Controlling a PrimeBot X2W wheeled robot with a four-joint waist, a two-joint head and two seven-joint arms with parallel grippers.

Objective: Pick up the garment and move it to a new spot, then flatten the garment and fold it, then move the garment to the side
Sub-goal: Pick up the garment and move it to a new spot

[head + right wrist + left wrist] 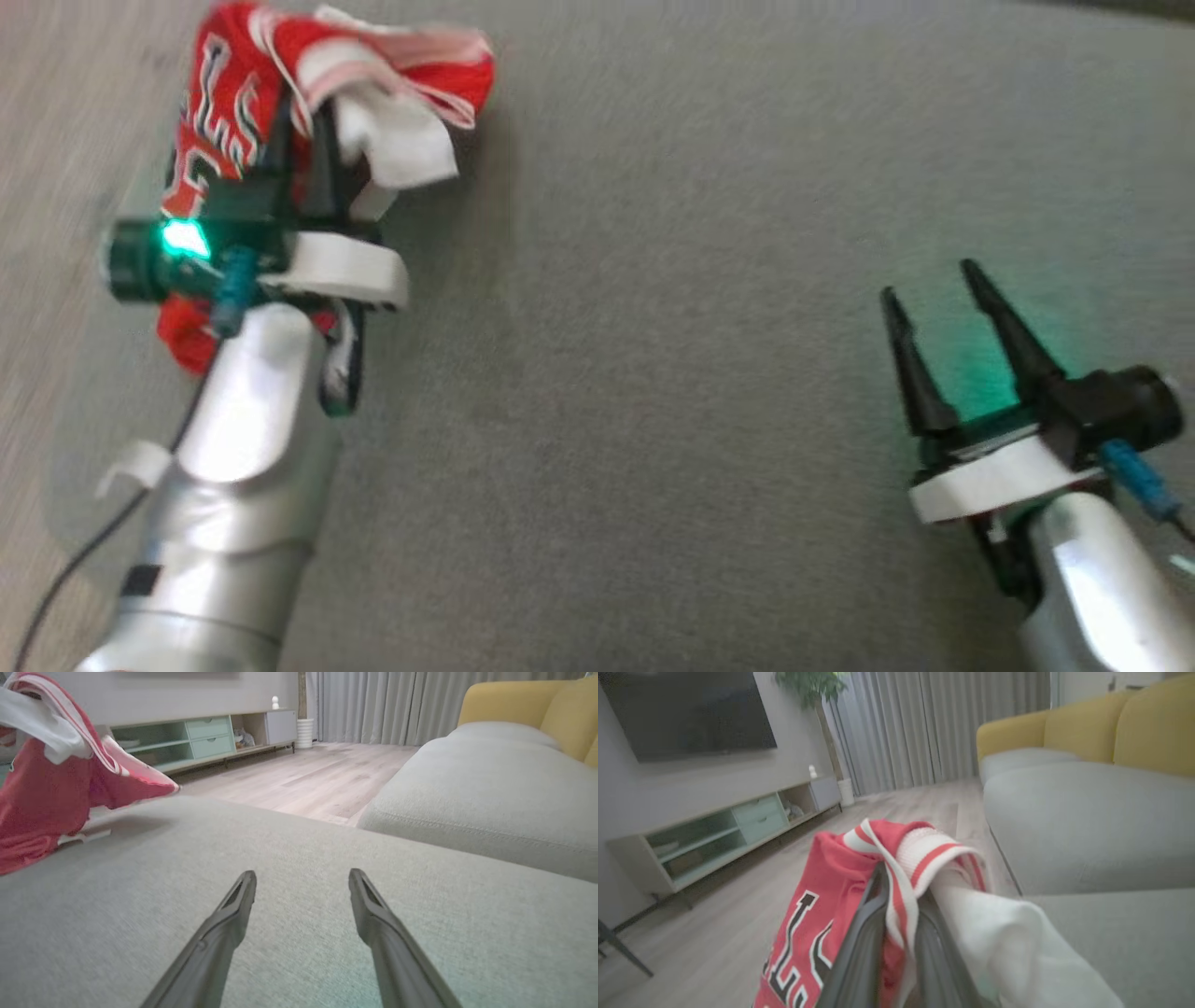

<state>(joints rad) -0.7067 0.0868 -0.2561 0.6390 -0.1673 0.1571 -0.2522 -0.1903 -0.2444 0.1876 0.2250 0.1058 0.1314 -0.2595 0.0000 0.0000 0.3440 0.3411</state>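
Leftward, garment [233, 103] hangs where grey cushion [653, 373] meets floor [56, 140].

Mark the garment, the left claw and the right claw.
garment [219, 103], head view, red panel with lettering.
left claw [901, 896], left wrist view, between fingertips shut on the garment.
right claw [302, 876], right wrist view, midway between open fingertips.

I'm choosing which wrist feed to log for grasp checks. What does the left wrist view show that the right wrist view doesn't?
Left wrist view: the grasp itself, with the left pincer shut on the red garment at its striped trim. Right wrist view: the right pincer, open and empty. Both: the garment, the grey cushion, the cabinet, the curtains and the yellow sofa back.
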